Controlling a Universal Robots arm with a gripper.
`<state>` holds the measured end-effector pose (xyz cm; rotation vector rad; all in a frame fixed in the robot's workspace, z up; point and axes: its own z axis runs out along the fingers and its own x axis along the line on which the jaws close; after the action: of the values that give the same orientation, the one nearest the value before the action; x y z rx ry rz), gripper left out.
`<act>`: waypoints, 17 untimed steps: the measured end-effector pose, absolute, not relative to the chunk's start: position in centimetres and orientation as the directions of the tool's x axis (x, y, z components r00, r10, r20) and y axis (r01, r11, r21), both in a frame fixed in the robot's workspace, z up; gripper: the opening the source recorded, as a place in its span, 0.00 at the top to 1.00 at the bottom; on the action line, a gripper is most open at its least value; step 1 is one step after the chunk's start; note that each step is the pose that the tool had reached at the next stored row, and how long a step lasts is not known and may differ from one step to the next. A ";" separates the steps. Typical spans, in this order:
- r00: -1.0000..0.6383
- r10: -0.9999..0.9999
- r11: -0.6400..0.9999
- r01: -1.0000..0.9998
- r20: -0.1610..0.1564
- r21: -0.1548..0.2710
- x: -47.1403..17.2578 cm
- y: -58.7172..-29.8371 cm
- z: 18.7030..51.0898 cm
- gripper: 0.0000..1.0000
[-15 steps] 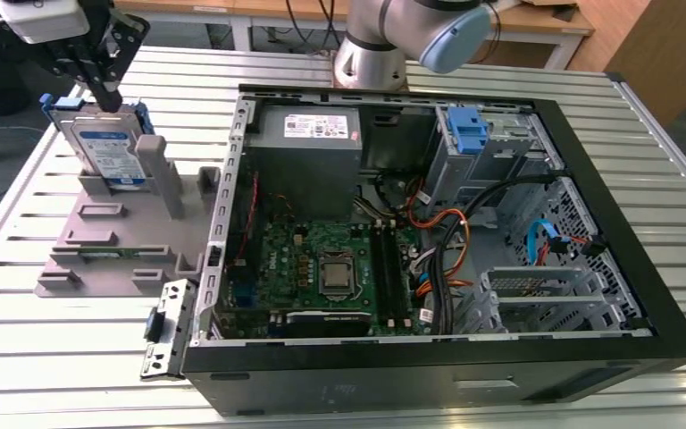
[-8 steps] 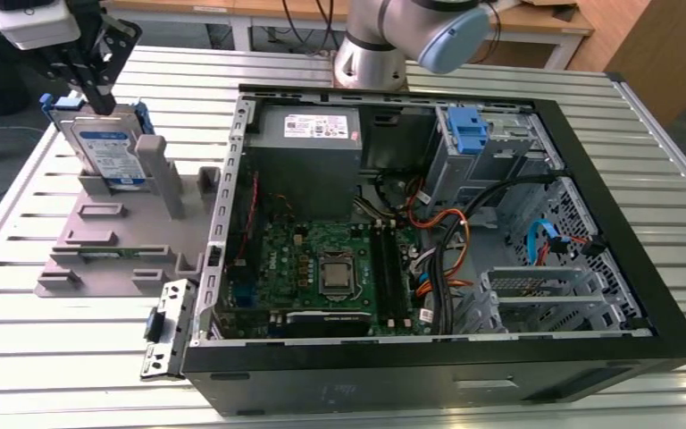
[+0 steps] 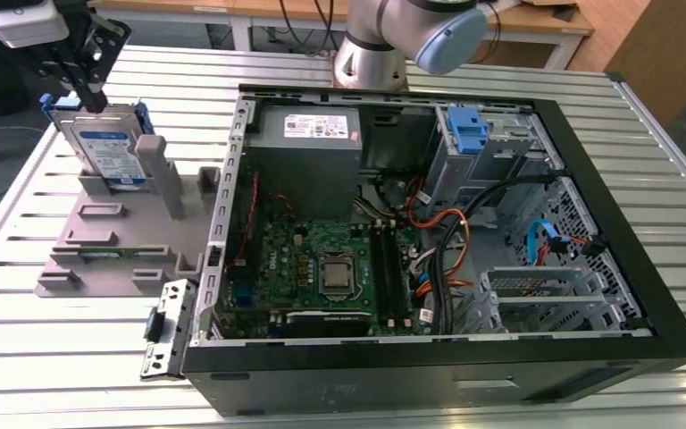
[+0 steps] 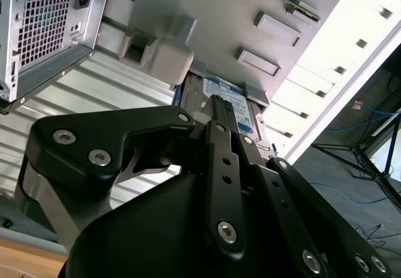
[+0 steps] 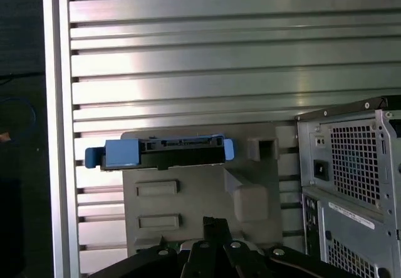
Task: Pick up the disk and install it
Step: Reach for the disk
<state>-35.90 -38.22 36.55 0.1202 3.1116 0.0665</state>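
At upper left of the exterior view, the disk [image 3: 106,148] stands on edge in a grey holder [image 3: 111,234] on the worktop [image 3: 33,344], presumably to offer its top edge to the claw [image 3: 87,95] poised just above; claw opening not determinable.

Silver-grey tubular arm [image 3: 373,40], pale blue joint cap [image 3: 448,40]; black gripper [image 3: 86,94] links, silver screw heads [image 4: 227,230]
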 end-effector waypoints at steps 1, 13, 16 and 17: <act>-0.997 0.078 0.996 0.077 -0.025 0.044 -36.0 -38.1 36.5 0.89; -0.997 0.078 0.996 0.077 -0.025 0.044 -37.0 -35.5 35.9 0.89; -0.997 0.078 0.996 0.076 -0.025 0.044 -37.5 -35.0 35.8 0.89; -0.997 0.078 0.996 0.077 -0.025 0.044 -37.7 -34.9 35.7 0.89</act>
<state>-37.67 -34.90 35.71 0.1202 3.1117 0.0664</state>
